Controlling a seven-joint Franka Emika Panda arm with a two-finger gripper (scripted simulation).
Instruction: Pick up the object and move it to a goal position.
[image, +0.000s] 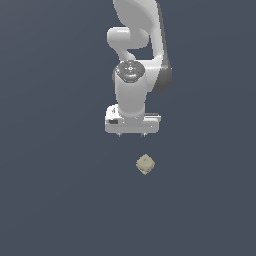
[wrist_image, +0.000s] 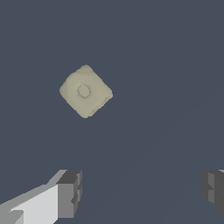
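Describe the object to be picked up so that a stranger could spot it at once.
Start at the white robot arm in the exterior view and drop below its open gripper. The small beige, roughly cube-shaped lump lies apart from the fingers, the only pale thing on the dark grey floor.

Illumination is even and moderately dim in both views, and the dark slate-blue ground (image: 50, 200) renders flat, without glare or hotspots. No distinct cast shadows are visible. The white arm (image: 131, 95) shows soft shading, brighter on its upper surfaces. Rendering resolution is low: edges appear slightly soft and jagged, and the object (wrist_image: 85, 91) shows blurred, mottled texture. No edge distortion is apparent.
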